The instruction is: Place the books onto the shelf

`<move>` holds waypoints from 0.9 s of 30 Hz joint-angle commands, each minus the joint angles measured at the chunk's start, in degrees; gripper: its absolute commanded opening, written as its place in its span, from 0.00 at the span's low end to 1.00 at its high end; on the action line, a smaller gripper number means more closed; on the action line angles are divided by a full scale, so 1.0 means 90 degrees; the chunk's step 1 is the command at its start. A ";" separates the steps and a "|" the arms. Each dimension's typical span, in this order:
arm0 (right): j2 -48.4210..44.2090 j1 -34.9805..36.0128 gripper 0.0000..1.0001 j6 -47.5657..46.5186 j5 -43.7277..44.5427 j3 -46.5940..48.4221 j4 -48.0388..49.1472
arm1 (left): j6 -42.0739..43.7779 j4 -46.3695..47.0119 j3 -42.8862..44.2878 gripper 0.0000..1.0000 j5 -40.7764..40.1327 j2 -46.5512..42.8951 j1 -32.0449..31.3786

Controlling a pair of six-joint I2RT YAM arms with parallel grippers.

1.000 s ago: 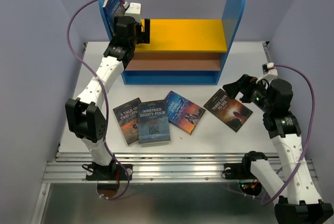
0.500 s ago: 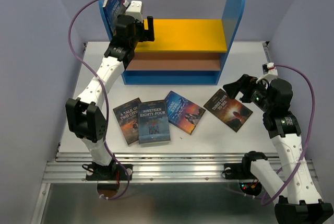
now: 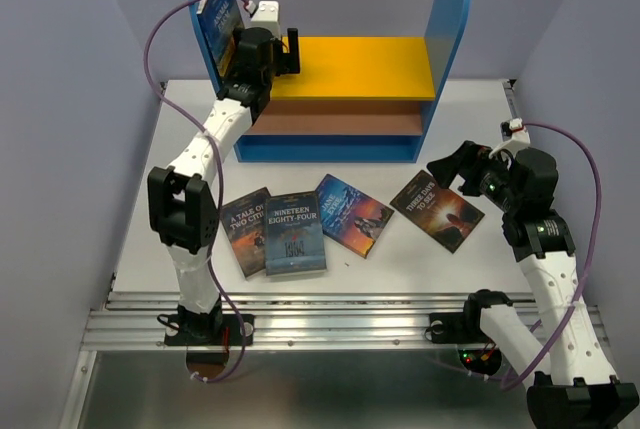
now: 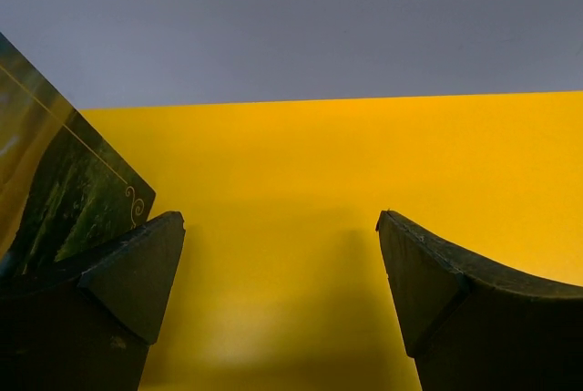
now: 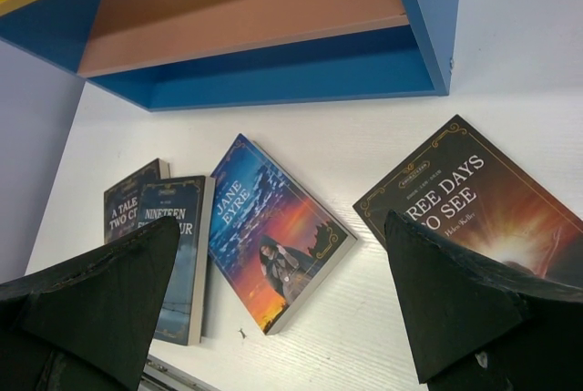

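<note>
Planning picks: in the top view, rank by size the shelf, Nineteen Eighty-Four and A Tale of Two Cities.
1. shelf
2. Nineteen Eighty-Four
3. A Tale of Two Cities, partly hidden under it, so unsure.

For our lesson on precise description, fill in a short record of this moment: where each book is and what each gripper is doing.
on shelf: one book, leaning against the left blue panel on the yellow board
flat on table: A Tale of Two Cities, Nineteen Eighty-Four, Jane Eyre, Three Days to See
brown board: no books
left gripper: open, empty, over the yellow board
right gripper: open, empty, above Three Days to See
</note>
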 commanded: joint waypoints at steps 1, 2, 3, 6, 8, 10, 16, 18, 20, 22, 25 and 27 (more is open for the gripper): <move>-0.0037 -0.0007 1.00 -0.0036 0.0104 0.0353 0.0122 | 0.0069 0.0166 0.0547 0.99 -0.0477 0.0072 -0.0020; -0.0037 -0.0007 1.00 -0.0036 0.0085 0.0362 0.0122 | 0.0020 0.0166 0.0577 0.99 -0.0614 0.0149 -0.0010; -0.0037 -0.0007 1.00 -0.0046 0.0075 0.0362 0.0112 | 0.0039 0.0176 0.0606 0.99 -0.0712 0.0189 -0.0020; -0.0076 -0.0007 1.00 -0.0036 0.0104 0.0362 0.0112 | 0.0068 0.0215 0.0762 0.99 -0.1297 0.0335 -0.0010; -0.0105 -0.0007 1.00 -0.0046 0.0133 0.0362 0.0112 | 0.0098 0.0205 0.0841 0.99 -0.1619 0.0423 -0.0020; -0.0124 -0.0007 1.00 -0.0055 0.0143 0.0372 0.0112 | 0.0069 0.0098 0.0987 0.99 -0.2039 0.0570 0.0009; -0.0105 -0.0007 1.00 -0.0046 0.0143 0.0392 0.0122 | -0.0029 0.0059 0.1085 0.99 -0.2305 0.0668 0.0029; -0.0095 -0.0007 1.00 -0.0046 0.0133 0.0401 0.0122 | -0.0077 0.0049 0.1124 0.99 -0.2412 0.0687 0.0039; -0.0115 -0.0007 1.00 -0.0036 0.0143 0.0401 0.0112 | -0.0029 0.0039 0.1202 0.99 -0.2500 0.0716 0.0039; -0.0134 -0.0007 1.00 -0.0036 0.0153 0.0392 0.0112 | 0.0020 0.0029 0.1271 0.99 -0.2345 0.0717 0.0039; -0.0134 -0.0007 1.00 -0.0036 0.0163 0.0382 0.0122 | 0.0020 0.0020 0.1154 0.99 -0.1820 0.0561 0.0039; -0.0125 -0.0007 1.00 -0.0036 0.0172 0.0362 0.0112 | -0.0126 -0.0020 0.1086 0.99 -0.1583 0.0327 0.0019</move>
